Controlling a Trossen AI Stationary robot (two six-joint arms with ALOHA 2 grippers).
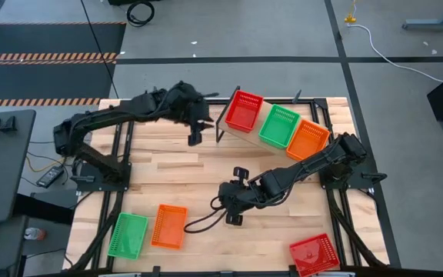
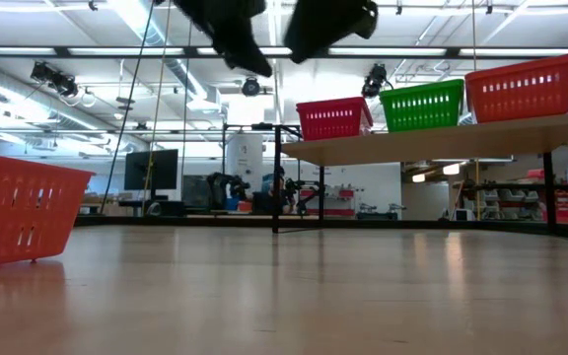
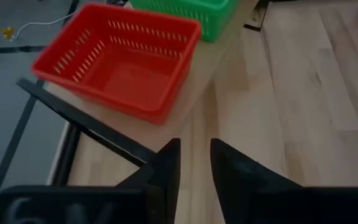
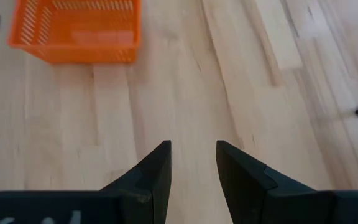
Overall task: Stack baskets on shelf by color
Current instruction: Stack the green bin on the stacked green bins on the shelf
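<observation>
The shelf [image 1: 254, 135] stands at the table's far middle and carries three baskets side by side: red [image 1: 244, 110], green [image 1: 279, 125] and orange [image 1: 308, 139]. My left gripper [image 1: 195, 134] hovers just left of the shelf's red basket [image 3: 120, 59], its fingers a little apart and holding nothing. My right gripper [image 1: 233, 209] hangs over the middle of the table with a narrow gap, also holding nothing; an orange basket [image 4: 76, 30] sits ahead of it. Near the front edge a green basket [image 1: 128, 235] and an orange one [image 1: 169, 226] rest on their bases, as does a red one [image 1: 314, 254] at near right.
A black cable [image 1: 198, 225] trails from the right arm across the boards. The shelf's black legs [image 2: 276, 177] stand on the tabletop at the far side. Bare wood lies between the shelf and the near baskets [image 1: 206, 173].
</observation>
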